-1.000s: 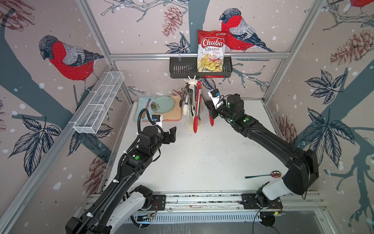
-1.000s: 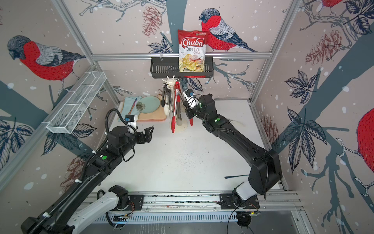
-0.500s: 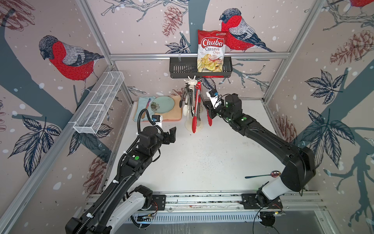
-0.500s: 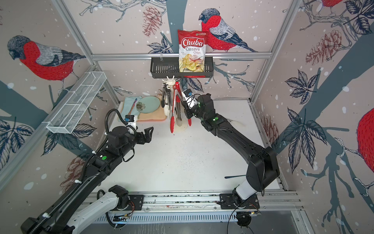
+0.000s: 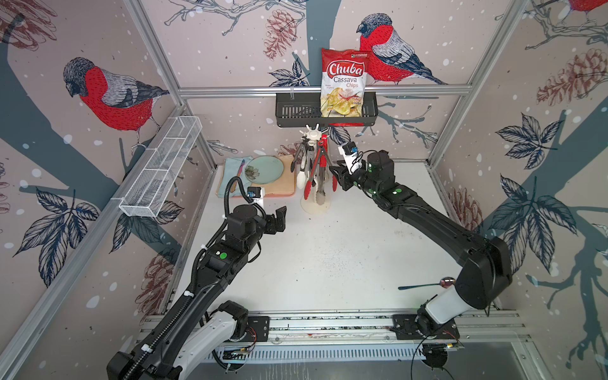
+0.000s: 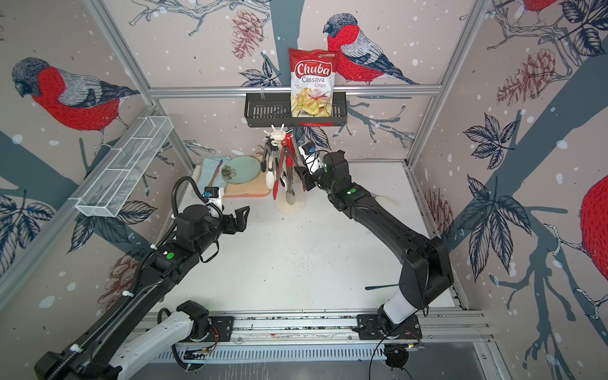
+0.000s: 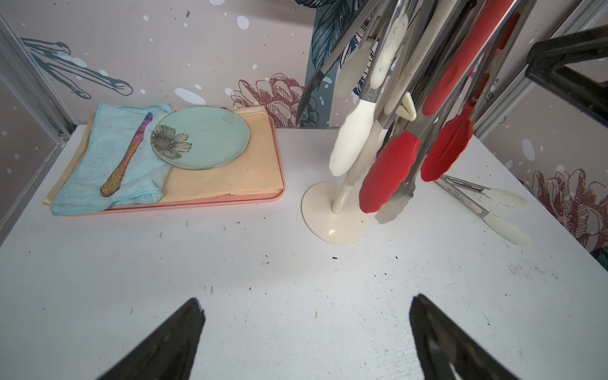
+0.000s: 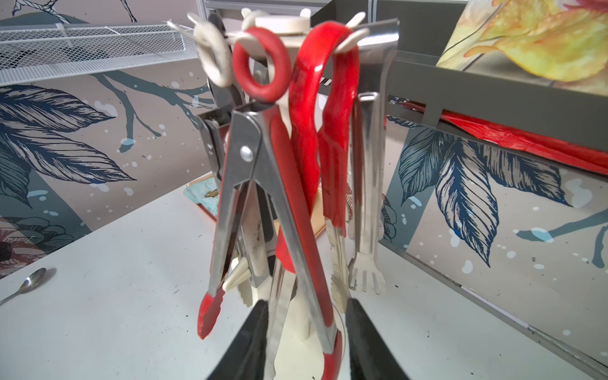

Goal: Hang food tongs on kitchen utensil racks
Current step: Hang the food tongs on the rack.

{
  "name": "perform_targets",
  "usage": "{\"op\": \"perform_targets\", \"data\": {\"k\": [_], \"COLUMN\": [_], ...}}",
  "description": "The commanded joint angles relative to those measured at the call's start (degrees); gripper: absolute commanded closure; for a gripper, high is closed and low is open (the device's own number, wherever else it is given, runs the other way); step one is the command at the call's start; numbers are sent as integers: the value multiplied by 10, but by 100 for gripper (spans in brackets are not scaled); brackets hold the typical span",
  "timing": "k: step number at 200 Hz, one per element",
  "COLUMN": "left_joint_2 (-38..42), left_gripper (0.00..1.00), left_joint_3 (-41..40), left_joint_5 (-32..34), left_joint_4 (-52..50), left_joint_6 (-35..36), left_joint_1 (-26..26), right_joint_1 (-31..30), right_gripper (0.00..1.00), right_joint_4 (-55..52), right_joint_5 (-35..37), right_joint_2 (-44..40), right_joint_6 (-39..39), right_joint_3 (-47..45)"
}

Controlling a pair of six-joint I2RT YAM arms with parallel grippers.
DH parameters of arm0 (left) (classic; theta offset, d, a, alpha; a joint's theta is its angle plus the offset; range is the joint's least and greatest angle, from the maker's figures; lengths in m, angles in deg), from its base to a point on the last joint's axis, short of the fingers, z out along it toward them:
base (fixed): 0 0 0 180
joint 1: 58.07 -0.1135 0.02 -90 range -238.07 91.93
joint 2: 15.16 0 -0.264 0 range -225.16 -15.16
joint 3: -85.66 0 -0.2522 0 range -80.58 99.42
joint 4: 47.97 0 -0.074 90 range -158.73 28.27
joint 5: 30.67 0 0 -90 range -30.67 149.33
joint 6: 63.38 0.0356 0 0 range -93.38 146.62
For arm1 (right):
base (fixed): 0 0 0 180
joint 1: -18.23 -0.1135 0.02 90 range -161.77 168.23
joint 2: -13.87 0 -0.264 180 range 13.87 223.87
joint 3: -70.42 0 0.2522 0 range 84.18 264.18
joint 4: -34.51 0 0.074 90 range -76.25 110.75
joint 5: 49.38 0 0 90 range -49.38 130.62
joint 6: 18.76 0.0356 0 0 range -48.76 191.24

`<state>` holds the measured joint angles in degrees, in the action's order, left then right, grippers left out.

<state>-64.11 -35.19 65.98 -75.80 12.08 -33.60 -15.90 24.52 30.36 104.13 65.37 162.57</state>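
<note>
The kitchen utensil rack, a cream pole on a disc base, stands at the back of the table with several food tongs hanging from its hooks. In the right wrist view the red-tipped steel tongs hang by their red ring. One of their arms passes between the jaws of my right gripper, which stands open with gaps either side. White-tipped tongs lie on the table right of the rack. My left gripper is open and empty, left of the rack.
A black slotted basket with a chips bag hangs just above the rack. A pink tray with plate and cloth lies at the back left. A wire-mesh shelf is on the left wall, a spoon near the right arm's base.
My right gripper has gone from shut on the red-tipped tongs to open, after moving slightly toward the rack; the tongs now hang from the rack. The left arm has not moved.
</note>
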Motion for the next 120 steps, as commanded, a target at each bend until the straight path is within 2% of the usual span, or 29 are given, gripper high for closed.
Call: {"op": "perform_targets", "data": {"k": [1, 26, 53, 92, 120], "left_joint_2": [-5, -12, -18, -36, -47], "left_gripper": [4, 4, 4, 4, 4], "left_joint_3": [3, 7, 12, 31, 46], "left_joint_5": [6, 3, -3, -12, -18], "left_joint_4": [18, 21, 28, 34, 34], "left_joint_6": [4, 6, 7, 15, 20], "left_joint_1": [-1, -2, -4, -7, -9], "right_joint_1": [9, 13, 14, 34, 100], "right_gripper": [49, 31, 1, 0, 0], "right_joint_4": [12, 12, 27, 20, -27], "right_joint_5": [4, 5, 28, 72, 87], "right_joint_2": [-11, -33, -76, -139, -169], "right_joint_6": [23, 21, 19, 20, 69], "right_joint_3": [-3, -18, -61, -115, -141]}}
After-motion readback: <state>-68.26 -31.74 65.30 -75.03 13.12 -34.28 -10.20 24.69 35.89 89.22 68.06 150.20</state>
